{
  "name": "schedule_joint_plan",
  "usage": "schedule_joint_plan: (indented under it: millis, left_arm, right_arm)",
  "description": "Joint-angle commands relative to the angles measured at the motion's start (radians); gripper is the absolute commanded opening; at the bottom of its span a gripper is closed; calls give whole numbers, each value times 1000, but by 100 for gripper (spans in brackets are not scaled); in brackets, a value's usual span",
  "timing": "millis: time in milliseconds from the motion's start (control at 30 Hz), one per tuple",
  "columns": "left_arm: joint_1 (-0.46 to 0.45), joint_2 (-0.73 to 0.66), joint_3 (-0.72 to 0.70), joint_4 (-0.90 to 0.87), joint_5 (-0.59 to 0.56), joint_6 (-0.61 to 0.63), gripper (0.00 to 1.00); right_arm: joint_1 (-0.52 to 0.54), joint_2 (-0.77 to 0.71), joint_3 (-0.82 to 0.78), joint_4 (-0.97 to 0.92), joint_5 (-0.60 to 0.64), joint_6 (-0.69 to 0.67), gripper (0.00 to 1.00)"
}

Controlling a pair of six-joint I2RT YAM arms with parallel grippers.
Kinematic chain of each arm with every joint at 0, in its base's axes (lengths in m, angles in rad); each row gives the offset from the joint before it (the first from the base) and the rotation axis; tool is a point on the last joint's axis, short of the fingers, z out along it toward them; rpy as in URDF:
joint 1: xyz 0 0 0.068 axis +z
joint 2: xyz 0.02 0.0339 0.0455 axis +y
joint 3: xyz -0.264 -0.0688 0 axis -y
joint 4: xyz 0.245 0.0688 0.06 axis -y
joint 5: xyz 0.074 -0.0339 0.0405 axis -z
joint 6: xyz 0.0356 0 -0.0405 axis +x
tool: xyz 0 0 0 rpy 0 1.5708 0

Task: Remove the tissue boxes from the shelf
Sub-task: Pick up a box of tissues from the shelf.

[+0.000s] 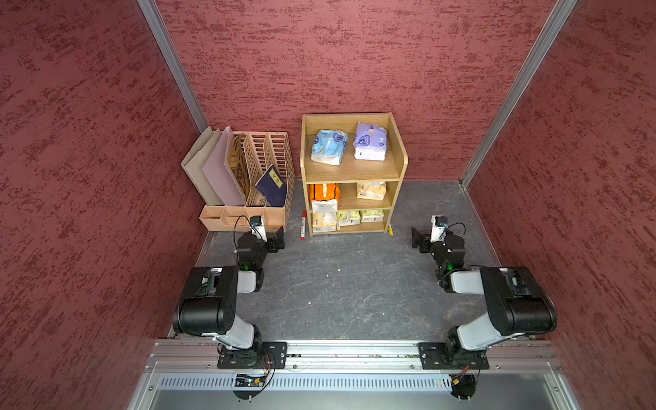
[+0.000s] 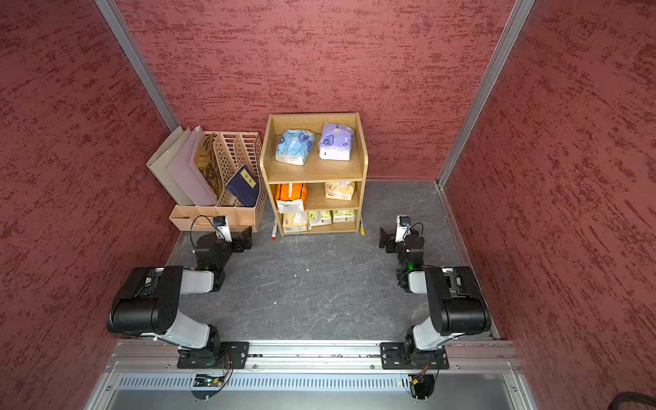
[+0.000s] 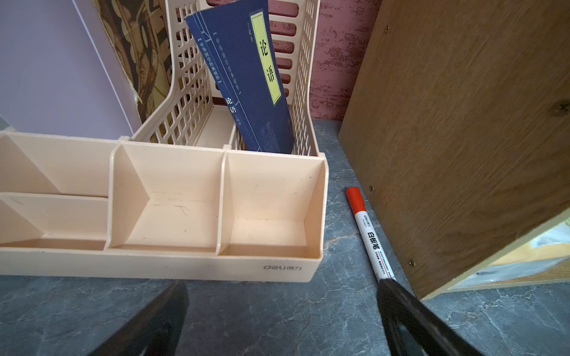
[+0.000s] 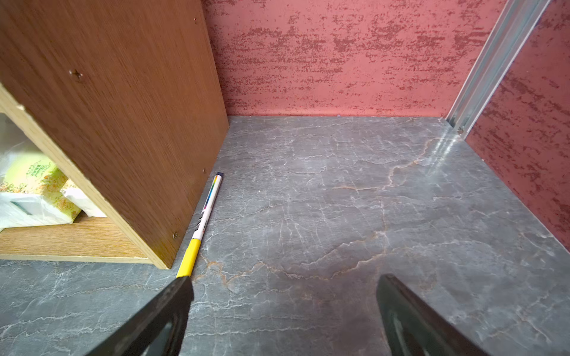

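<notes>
Right wrist view puts the right claw spread wide and empty, low over the tabletop. The shelf is just ahead on its inner side, side panel toward it, and a yellow pen lies along the base.

Left wrist view mirrors that. The left claw is spread and empty, with the shelf's other side panel on its inner side. A red marker lies at the base and a file organizer is straight ahead.

In both top views the shelf stands between the two claws, its open front toward the robot. I judge that either claw must swing inward and enter from the front.

All seven packs sit on the shelf:
- **Top tier:** blue pack and lilac pack, long axes running front to back.
- **Middle tier:** orange pack and pale yellow pack.
- **Bottom tier:** the bottom packs, three in a row.

Neither arm looks clearly nearer. The left suits the blue and orange packs, the right the lilac and pale yellow.
</notes>
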Motion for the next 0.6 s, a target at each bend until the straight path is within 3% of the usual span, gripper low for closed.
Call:
schedule_joint_plan:
  millis: [0,567]
  left_arm:
    - [3,-1,16,0,7,14,100]
    - [9,-1,15,0,20,11,100]
  right_arm:
    - [-5,1,8,1,-7,-5,98]
    - [-5,1,9,-1,-8,-7,98]
